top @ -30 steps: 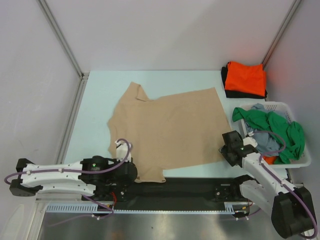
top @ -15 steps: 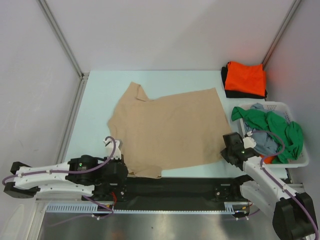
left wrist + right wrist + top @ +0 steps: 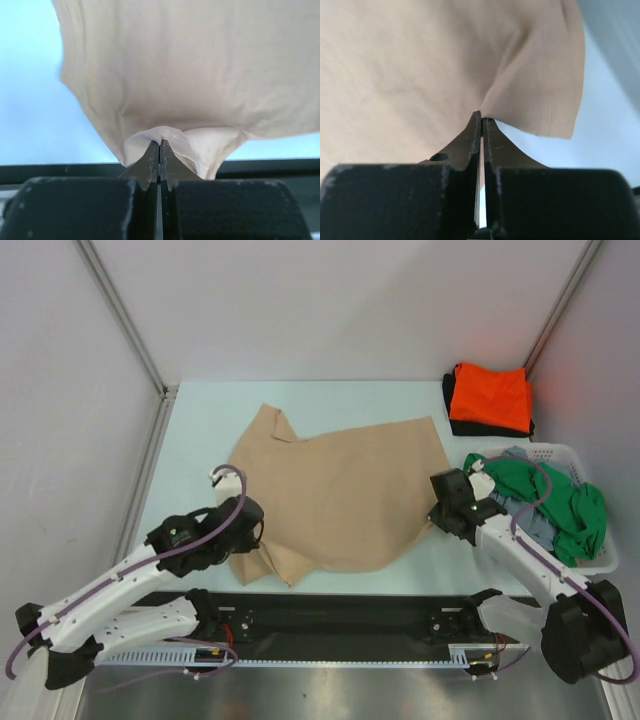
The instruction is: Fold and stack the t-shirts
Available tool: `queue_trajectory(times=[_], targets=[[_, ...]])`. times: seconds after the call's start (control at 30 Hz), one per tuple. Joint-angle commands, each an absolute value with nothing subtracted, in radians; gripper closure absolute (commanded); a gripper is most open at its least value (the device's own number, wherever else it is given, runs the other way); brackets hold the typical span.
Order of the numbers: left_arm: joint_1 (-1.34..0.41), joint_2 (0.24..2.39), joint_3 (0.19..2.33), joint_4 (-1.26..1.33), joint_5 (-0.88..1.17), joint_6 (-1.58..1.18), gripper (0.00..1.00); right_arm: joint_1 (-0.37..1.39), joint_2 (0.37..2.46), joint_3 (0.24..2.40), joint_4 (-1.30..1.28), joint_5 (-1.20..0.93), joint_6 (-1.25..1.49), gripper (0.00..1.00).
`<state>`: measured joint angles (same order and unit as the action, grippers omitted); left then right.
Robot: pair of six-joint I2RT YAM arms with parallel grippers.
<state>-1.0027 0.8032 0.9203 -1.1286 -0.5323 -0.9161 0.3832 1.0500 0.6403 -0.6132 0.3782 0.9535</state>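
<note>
Tan t-shirt (image 3: 340, 500) lies spread on the table (image 3: 190, 430), reaching away ahead of both claws, its long axis running from one claw to the other. Left gripper (image 3: 160, 145) is clamped tight on the shirt's nearest hem fold. The right gripper (image 3: 482, 119) is likewise pinching its corner. You'd likely carry that near edge forward; neither arm is nearer.

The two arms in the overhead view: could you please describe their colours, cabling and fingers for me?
Both the left arm and the right arm have white links with black joint housings and black wrist blocks. A thin purple cable runs along each, looping free near the wrist. The left gripper and right gripper have dark wedge-shaped fingers tapering to thin tips.
</note>
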Motion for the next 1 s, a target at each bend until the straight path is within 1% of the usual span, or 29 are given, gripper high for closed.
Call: queue_trajectory(times=[0.0, 0.2, 0.3, 0.53, 0.73, 0.77, 0.8, 0.83, 0.87, 0.93, 0.97], targets=[[-0.835, 0.863, 0.991, -0.979, -0.448, -0.637, 1.00, 0.385, 1.138, 0.747, -0.555, 0.432, 0.858, 1.00], [-0.590, 0.977, 1.032, -0.873, -0.361, -0.454, 1.00, 0.336, 1.345, 0.886, -0.500, 0.422, 0.758, 1.00], [-0.505, 1.052, 1.064, -0.842, -0.333, -0.400, 1.00, 0.318, 1.438, 0.951, -0.486, 0.426, 0.724, 1.00], [-0.384, 1.218, 1.129, -0.770, -0.288, -0.322, 1.00, 0.279, 1.592, 1.052, -0.453, 0.411, 0.672, 1.00], [-0.296, 1.376, 1.175, -0.747, -0.256, -0.310, 1.00, 0.258, 1.690, 1.138, -0.449, 0.388, 0.640, 1.00], [-0.276, 1.399, 1.186, -0.749, -0.252, -0.308, 0.99, 0.243, 1.727, 1.153, -0.452, 0.382, 0.634, 0.93], [-0.264, 1.452, 1.210, -0.744, -0.247, -0.305, 0.91, 0.236, 1.744, 1.173, -0.456, 0.373, 0.629, 0.87], [-0.249, 1.486, 1.230, -0.753, -0.238, -0.302, 0.86, 0.226, 1.768, 1.219, -0.471, 0.368, 0.617, 0.66], [-0.214, 1.523, 1.256, -0.770, -0.218, -0.302, 0.75, 0.203, 1.787, 1.254, -0.477, 0.361, 0.609, 0.53], [-0.172, 1.626, 1.336, -0.808, -0.178, -0.313, 0.68, 0.180, 1.848, 1.333, -0.546, 0.373, 0.611, 0.38], [-0.137, 1.653, 1.363, -0.824, -0.157, -0.322, 0.64, 0.167, 1.864, 1.410, -0.563, 0.371, 0.600, 0.36]])
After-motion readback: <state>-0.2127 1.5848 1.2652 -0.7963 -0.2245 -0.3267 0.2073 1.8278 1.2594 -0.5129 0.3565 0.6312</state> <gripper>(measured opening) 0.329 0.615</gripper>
